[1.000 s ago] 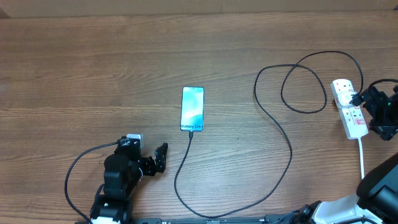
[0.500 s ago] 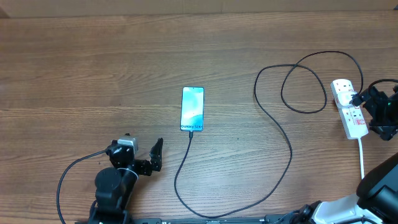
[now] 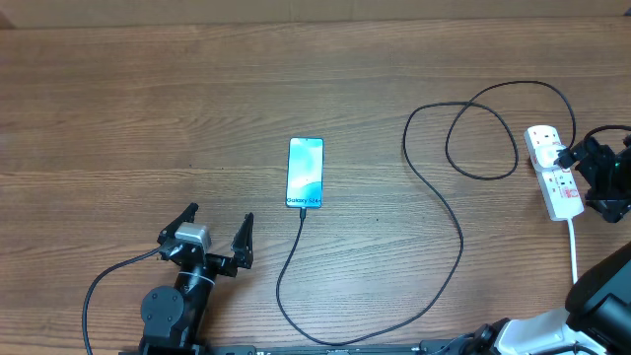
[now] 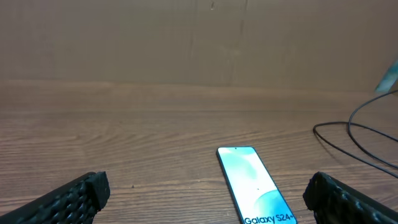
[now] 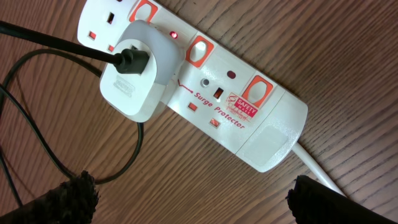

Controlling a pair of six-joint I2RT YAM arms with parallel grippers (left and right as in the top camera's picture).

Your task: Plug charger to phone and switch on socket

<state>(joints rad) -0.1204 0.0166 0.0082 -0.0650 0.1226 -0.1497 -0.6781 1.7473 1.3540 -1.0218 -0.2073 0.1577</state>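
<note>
- The phone (image 3: pixel 306 174) lies flat near the middle of the wooden table (image 3: pixel 148 99), screen up and lit, with its "Galaxy S24" end toward 6 o'clock.
- The charger (image 3: pixel 460 232), a thin black cable, meets the phone's lower edge. It dips toward 6 o'clock, swings round through 5 and climbs to overlapping loops at 2 o'clock.
- The socket (image 3: pixel 552 173), a white surge-protector strip, sits at the 3 o'clock edge. A white adapter (image 5: pixel 134 71) is plugged into it with the black lead entering its face, and a small red lamp (image 5: pixel 173 35) glows just beside it.
- A white cord (image 3: pixel 574 251) runs from the strip toward 5 o'clock.
- The left gripper (image 3: pixel 219 215) is at 7 o'clock from the phone. Its jaws are spread wide and hold nothing, and bare wood lies between it and the phone.
- The right gripper (image 5: pixel 193 199) hangs over the strip, fingers splayed fully and empty, touching neither the strip nor the adapter.
- A black lead (image 3: pixel 99 296) curls beside the left arm at 8 o'clock.
</note>
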